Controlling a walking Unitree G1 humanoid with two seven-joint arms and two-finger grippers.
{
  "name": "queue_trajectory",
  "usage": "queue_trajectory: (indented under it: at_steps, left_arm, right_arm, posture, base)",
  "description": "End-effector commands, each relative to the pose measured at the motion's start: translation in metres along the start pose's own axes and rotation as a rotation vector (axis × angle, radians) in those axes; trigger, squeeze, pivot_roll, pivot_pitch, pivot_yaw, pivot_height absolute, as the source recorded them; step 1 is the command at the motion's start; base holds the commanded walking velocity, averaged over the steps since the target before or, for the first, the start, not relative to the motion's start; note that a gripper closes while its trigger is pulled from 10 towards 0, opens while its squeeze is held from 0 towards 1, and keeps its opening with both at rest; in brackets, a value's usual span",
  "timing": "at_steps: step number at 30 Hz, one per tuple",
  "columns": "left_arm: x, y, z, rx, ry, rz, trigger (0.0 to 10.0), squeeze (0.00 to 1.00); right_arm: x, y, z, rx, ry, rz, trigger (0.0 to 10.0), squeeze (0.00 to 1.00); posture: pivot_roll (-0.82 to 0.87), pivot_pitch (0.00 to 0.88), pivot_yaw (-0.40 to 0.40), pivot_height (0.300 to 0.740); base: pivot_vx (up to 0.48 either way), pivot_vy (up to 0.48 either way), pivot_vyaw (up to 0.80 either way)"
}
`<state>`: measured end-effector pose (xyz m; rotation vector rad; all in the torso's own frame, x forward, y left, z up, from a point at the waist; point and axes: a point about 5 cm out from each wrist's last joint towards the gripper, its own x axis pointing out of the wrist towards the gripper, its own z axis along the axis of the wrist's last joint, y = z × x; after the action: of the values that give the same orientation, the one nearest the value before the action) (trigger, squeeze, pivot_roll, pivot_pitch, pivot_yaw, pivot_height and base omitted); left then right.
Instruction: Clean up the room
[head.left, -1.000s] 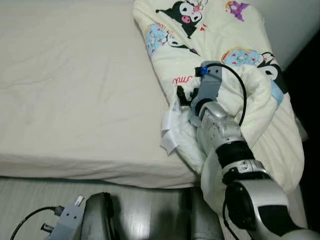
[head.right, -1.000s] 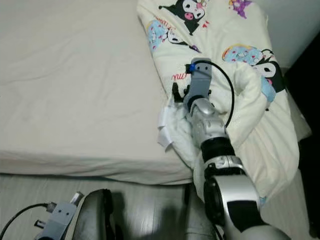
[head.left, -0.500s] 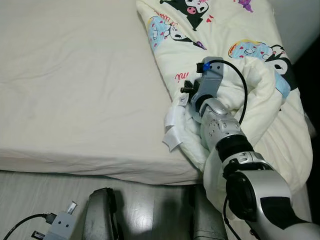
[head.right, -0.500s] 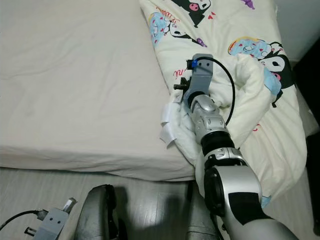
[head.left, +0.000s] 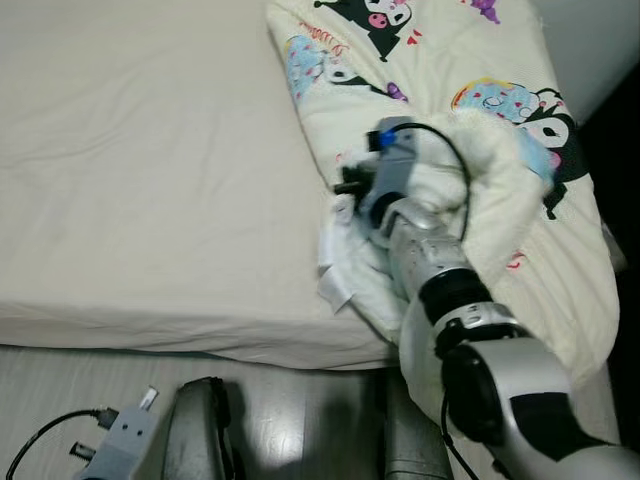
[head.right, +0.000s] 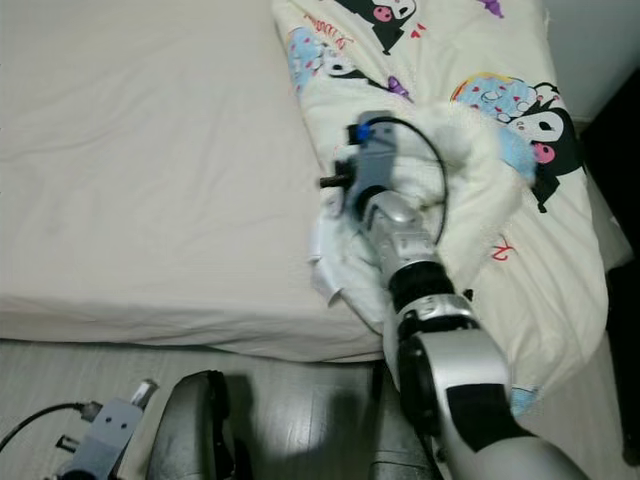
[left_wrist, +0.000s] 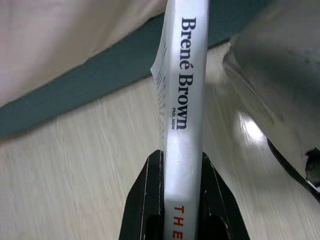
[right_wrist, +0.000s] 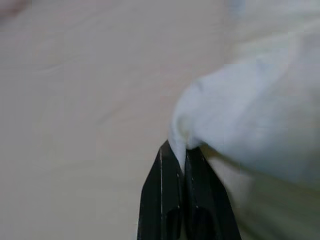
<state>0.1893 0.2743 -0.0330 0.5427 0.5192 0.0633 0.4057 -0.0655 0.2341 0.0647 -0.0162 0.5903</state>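
Cream quilt (head.left: 470, 120) lies along the bed's (head.left: 150, 150) right side; the right pincer (right_wrist: 181, 152) is clamped on its left edge. The left pincer (left_wrist: 181, 165), well above the floor, clamps a book (left_wrist: 184, 100).

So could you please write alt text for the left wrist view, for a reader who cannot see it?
The left gripper holds a white book upright by its spine, which reads "Brené Brown". Behind it lie a pale wooden floor and the edge of a bed.
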Motion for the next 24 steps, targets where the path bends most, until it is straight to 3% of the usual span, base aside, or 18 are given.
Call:
queue_trajectory:
  at_steps: [1,2,4,6,7,8,9,10,12,13,15,16,17,24]
  left_arm:
    - [-0.009,-0.001,-0.019,0.011,0.085,-0.005,10.0,0.0]
    - [-0.009,-0.001,-0.019,0.011,0.085,-0.005,10.0,0.0]
    - [-0.007,-0.002,-0.018,0.009,0.09,-0.002,10.0,0.0]
    - [-0.007,-0.002,-0.018,0.009,0.09,-0.002,10.0,0.0]
    - [-0.007,-0.002,-0.018,0.008,0.092,-0.001,10.0,0.0]
    - [-0.007,-0.002,-0.018,0.008,0.092,-0.001,10.0,0.0]
    - [-0.008,-0.001,-0.019,0.007,0.096,0.003,10.0,0.0]
    - [-0.008,-0.001,-0.019,0.007,0.096,0.003,10.0,0.0]
    - [-0.01,0.0,-0.023,0.006,0.114,0.014,10.0,0.0]
    - [-0.01,0.0,-0.023,0.006,0.114,0.014,10.0,0.0]
    - [-0.011,0.0,-0.026,0.006,0.129,0.018,10.0,0.0]
    - [-0.011,0.0,-0.026,0.006,0.129,0.018,10.0,0.0]
    - [-0.012,0.0,-0.028,0.006,0.135,0.018,10.0,0.0]
    - [-0.014,-0.003,-0.032,0.016,0.152,0.009,10.0,0.0]
  right_arm:
    - [0.001,0.029,-0.011,0.022,0.035,0.191,0.0,0.0]
    - [0.001,0.029,-0.011,0.022,0.035,0.191,0.0,0.0]
    - [-0.005,0.074,-0.021,0.023,0.071,0.465,0.0,0.0]
    - [-0.005,0.074,-0.021,0.023,0.071,0.465,0.0,0.0]
    - [-0.009,0.088,-0.025,0.027,0.087,0.542,0.0,0.0]
    - [-0.009,0.088,-0.025,0.027,0.087,0.542,0.0,0.0]
    - [-0.013,0.104,-0.037,0.022,0.129,0.625,0.0,0.0]
    - [-0.013,0.104,-0.037,0.022,0.129,0.625,0.0,0.0]
    - [-0.02,0.133,-0.062,0.042,0.198,0.742,0.0,0.0]
    - [-0.02,0.133,-0.062,0.042,0.198,0.742,0.0,0.0]
    - [-0.028,0.158,-0.075,0.09,0.228,0.84,0.0,0.0]
    - [-0.028,0.158,-0.075,0.09,0.228,0.84,0.0,0.0]
    - [-0.035,0.169,-0.078,0.121,0.241,0.89,0.0,0.0]
    - [-0.053,0.201,-0.098,0.166,0.32,1.005,0.0,0.0]
  posture:
    - [0.02,0.336,0.006,0.561]
    - [0.02,0.336,0.006,0.561]
    - [0.02,0.318,0.003,0.561]
    - [0.02,0.318,0.003,0.561]
    - [0.02,0.316,0.003,0.561]
    - [0.02,0.316,0.003,0.561]
    - [0.02,0.306,-0.001,0.561]
    - [0.02,0.306,-0.001,0.561]
    - [0.03,0.298,-0.007,0.561]
    - [0.03,0.298,-0.007,0.561]
    - [0.03,0.293,-0.009,0.561]
    - [0.03,0.293,-0.009,0.561]
    - [0.03,0.293,-0.009,0.561]
    - [0.04,0.288,-0.01,0.561]
  base:
    - [0.0,0.0,0.0]
    - [0.0,0.0,0.0]
    - [0.0,0.0,0.0]
    - [0.0,0.0,0.0]
    - [0.0,0.0,0.0]
    - [0.0,0.0,0.0]
    - [0.0,0.0,0.0]
    - [0.0,0.0,0.0]
    - [0.0,0.0,0.0]
    - [0.0,0.0,0.0]
    - [0.0,0.0,0.0]
    - [0.0,0.0,0.0]
    - [0.0,0.0,0.0]
    - [0.0,0.0,0.0]
